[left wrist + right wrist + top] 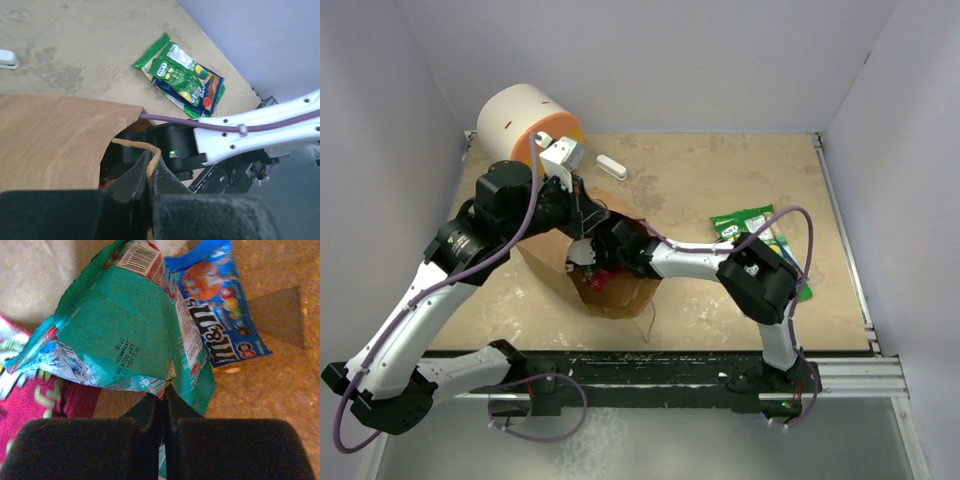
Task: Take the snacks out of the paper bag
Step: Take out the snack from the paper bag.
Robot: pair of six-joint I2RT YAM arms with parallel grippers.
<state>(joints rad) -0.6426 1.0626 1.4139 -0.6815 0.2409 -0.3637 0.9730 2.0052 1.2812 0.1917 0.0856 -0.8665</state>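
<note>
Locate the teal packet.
Right wrist view: the teal packet sits inside the paper bag, lower edge pinched by the right fingers, blue candy packet on its right, pink packet lower left.

M&M's logo on blue packet (pixel 220 315), barcode and stamped code on teal packet (pixel 125 325)

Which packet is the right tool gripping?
The teal packet: the right tool is shut on its near edge. The blue M&M's packet at right and the pink packet at left are not gripped.
</note>
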